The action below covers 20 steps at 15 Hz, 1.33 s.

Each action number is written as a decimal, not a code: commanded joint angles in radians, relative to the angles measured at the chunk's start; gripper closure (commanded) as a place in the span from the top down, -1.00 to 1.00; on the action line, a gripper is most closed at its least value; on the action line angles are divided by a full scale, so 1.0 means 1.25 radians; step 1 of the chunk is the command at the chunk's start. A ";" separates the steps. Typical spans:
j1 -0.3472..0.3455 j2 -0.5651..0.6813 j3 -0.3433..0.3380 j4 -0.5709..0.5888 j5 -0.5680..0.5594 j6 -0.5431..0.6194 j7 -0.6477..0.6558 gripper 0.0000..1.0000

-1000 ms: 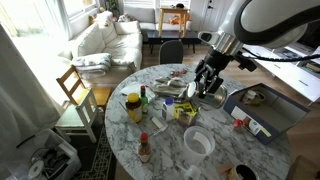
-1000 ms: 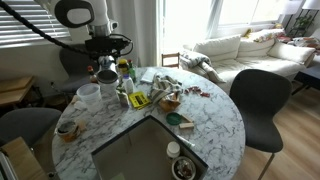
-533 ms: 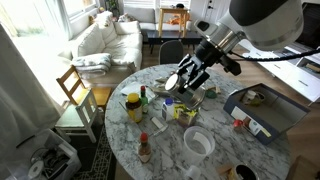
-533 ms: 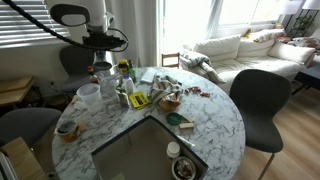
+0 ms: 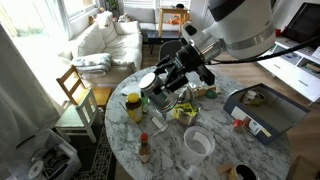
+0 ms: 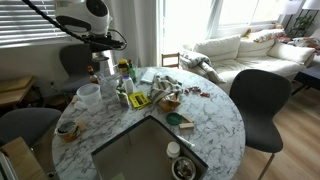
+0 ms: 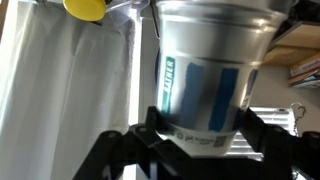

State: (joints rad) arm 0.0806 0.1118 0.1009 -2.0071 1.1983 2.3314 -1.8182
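Observation:
A silver cup with a blue and white label fills the wrist view, and my gripper is shut on it, a black finger pressed against each side near its base. In an exterior view the cup hangs tilted above the round marble table, held in the gripper just over a yellow-lidded jar and a dark sauce bottle. From the opposite side, the gripper hangs over the bottles at the table's far left; the cup is hard to make out there.
Packets and small items clutter the table middle. A white bowl and a red-capped bottle stand near the front edge. A grey bin sits on the table. A wooden chair and a black chair stand close.
The arm has swung left across the table with the cup in its grip, from beside the grey bin to above the jar and bottles. The grip has not changed.

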 commanded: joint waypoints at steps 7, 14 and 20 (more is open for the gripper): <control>-0.015 0.044 -0.002 0.024 0.082 -0.030 -0.070 0.12; -0.020 0.135 -0.003 0.034 0.213 -0.074 -0.230 0.12; -0.018 0.227 -0.006 0.069 0.273 -0.078 -0.350 0.12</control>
State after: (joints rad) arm 0.0607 0.3290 0.0999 -1.9694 1.4957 2.2689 -2.1785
